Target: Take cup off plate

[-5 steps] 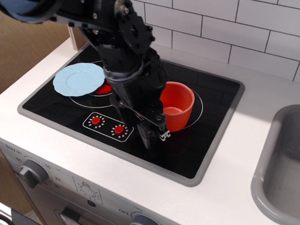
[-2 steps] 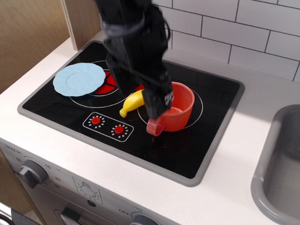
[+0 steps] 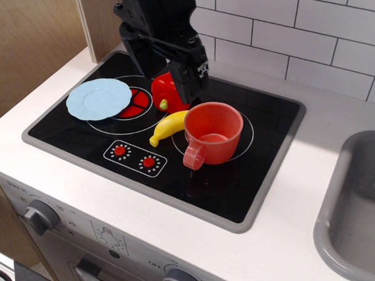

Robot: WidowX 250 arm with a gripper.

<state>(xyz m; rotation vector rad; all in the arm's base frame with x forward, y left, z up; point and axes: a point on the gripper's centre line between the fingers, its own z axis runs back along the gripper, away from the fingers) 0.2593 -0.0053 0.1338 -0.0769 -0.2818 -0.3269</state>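
- My arm (image 3: 155, 21) fills the upper centre of the frame: a bulky, angular, glossy black body.
- My gripper (image 3: 188, 79) is black too, blocky, with small pale markings near its lower right edge.

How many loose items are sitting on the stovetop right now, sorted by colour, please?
Red or orange-red: 2, the cup and the bell pepper
Yellow: 1, the banana
Light blue: 1, the plate
Total: 4
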